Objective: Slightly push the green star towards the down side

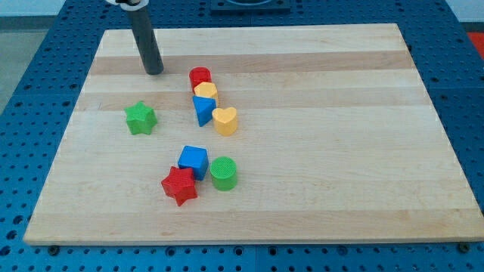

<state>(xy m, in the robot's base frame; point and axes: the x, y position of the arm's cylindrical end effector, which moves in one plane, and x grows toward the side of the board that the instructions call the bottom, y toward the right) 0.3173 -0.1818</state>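
Green star (141,118) lies near and below my tip (153,72), apart; no pincer shows.

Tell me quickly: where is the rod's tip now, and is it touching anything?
My tip: touching no block, toward the view's top from the green star.

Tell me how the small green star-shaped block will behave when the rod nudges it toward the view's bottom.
The green star-shaped block looks squat and flat-based, so it should slide on the smooth wooden board rather than tip or roll. Its points may make it twist if my tip, now above and slightly right of it, contacts off-centre. It stands alone, so nothing should block it.
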